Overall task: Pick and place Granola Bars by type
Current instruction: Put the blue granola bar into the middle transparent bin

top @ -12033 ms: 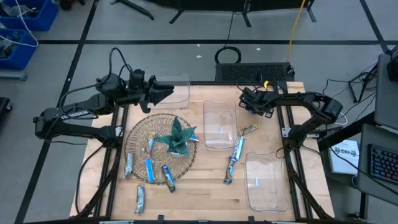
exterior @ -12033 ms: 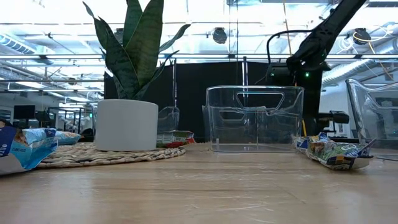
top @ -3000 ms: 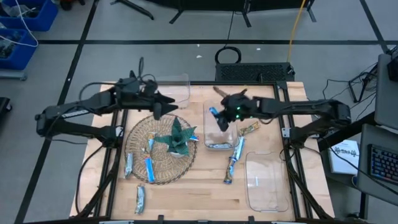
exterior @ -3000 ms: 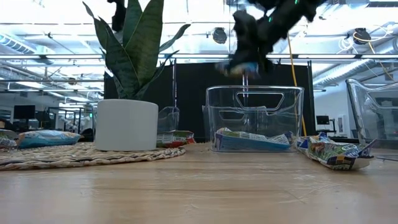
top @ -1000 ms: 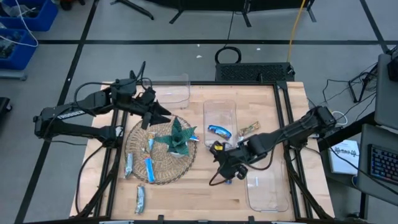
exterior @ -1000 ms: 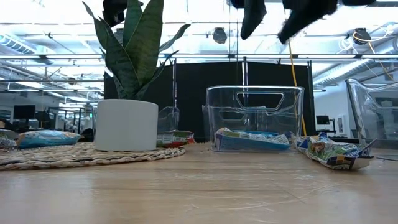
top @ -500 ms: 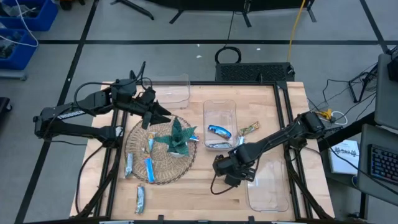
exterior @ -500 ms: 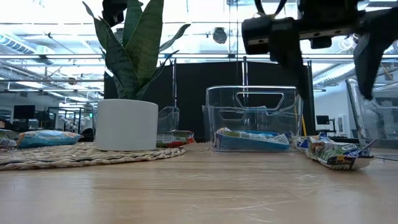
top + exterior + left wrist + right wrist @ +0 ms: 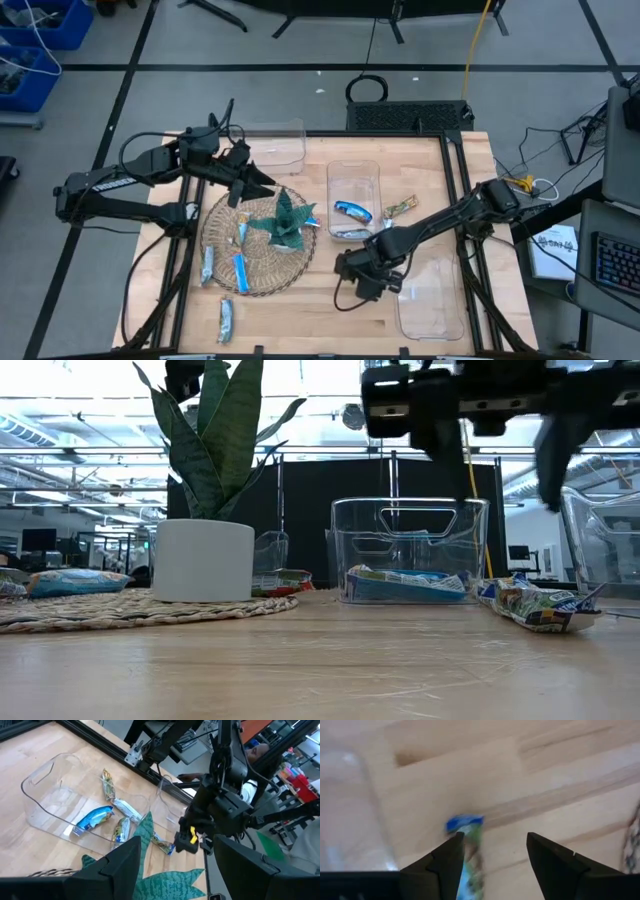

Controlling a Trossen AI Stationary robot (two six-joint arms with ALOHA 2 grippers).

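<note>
Several granola bars lie about. One blue-ended bar lies on the bare wood below my right gripper. That gripper is open and hangs above the table, with the bar next to one finger. A blue bar and another lie in the middle clear bin, and a greenish-gold bar lies beside it. More blue bars rest on and beside the wicker mat. My left gripper is open, hovering over the mat's far side.
A potted teal plant stands on the mat. A second clear bin sits at the near right, close beside my right gripper, and a third at the far left. Another bar lies right of the middle bin. Bare wood lies along the near edge.
My right gripper has come up higher, over the bar on the wood, and shifted mostly toward the table's near edge. It has stayed open. Two bars have moved into the middle bin.
</note>
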